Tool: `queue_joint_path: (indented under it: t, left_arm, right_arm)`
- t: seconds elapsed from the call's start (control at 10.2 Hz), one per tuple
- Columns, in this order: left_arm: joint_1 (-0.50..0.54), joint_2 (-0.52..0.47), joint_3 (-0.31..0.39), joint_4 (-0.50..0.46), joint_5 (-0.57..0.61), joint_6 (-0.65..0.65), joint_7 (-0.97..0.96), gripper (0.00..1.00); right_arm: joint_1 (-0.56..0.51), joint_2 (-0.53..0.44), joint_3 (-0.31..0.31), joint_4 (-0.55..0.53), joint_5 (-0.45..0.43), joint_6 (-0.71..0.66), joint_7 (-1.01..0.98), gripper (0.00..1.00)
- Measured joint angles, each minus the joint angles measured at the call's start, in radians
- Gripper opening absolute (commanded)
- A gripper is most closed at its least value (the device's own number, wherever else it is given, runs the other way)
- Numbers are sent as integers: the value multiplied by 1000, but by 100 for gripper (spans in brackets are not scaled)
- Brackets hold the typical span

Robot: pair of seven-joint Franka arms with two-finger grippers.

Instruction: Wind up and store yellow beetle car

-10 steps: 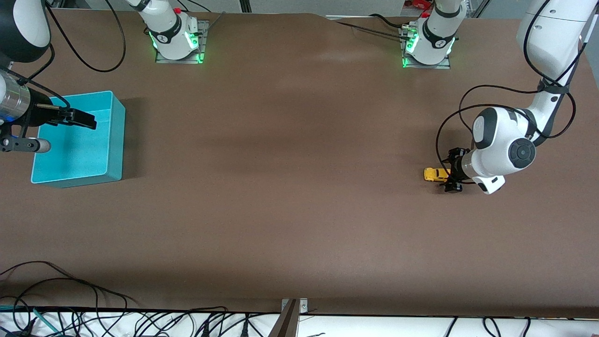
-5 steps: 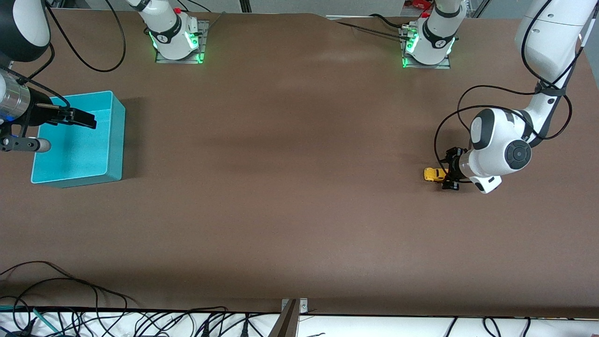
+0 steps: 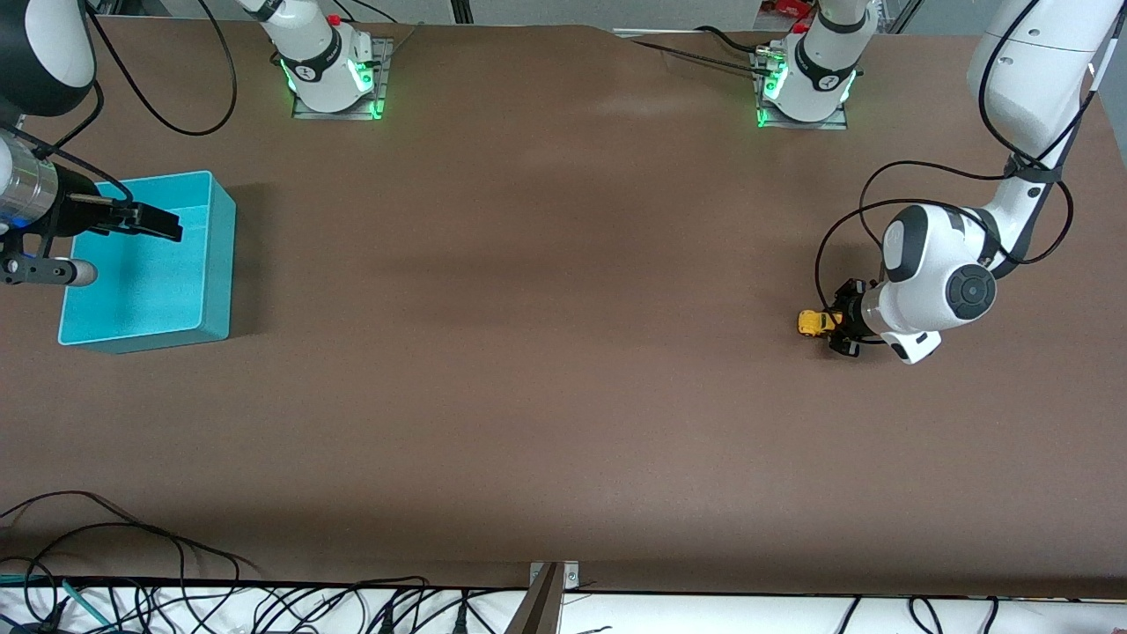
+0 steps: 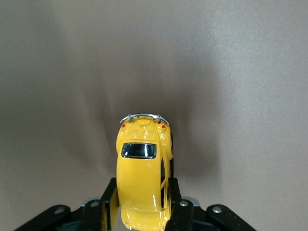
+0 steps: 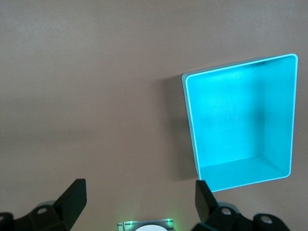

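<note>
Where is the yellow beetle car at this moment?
The yellow beetle car sits on the table toward the left arm's end, clamped between the fingers of the left end effector; the turquoise bin stands at the right arm's end.

The turquoise bin [image 5: 240, 120] sits on the brown table [image 5: 86, 96], open side up, nothing inside it. The right gripper [image 5: 139, 202] hangs above the table just beside the bin, its black fingers [image 5: 72, 197] spread wide.
</note>
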Motion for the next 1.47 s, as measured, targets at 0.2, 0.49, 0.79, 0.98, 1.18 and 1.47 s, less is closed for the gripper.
queue_joint_path:
  t: [0.2,0.49,0.79,0.98,1.18,1.47]
  left_arm:
    - [-62,-3,-14,20,1,0,-161,0]
    - [-186,0,-18,24,1,0,-335,0]
    - [-196,23,-18,20,0,31,-346,0]
    - [-176,23,-17,19,0,26,-304,0]
    - [-119,22,-17,18,0,14,-210,0]
    - [-40,21,-14,17,0,6,-106,0]
  right_arm:
    - [0,0,0,0,0,-7,0,100]
    - [0,0,1,0,0,-10,0,100]
    - [1,-1,1,0,0,-12,0,100]
    - [1,-1,1,0,0,-13,0,100]
    - [1,-1,1,0,0,-21,0,100]
    - [1,-1,1,0,0,-27,0,100]
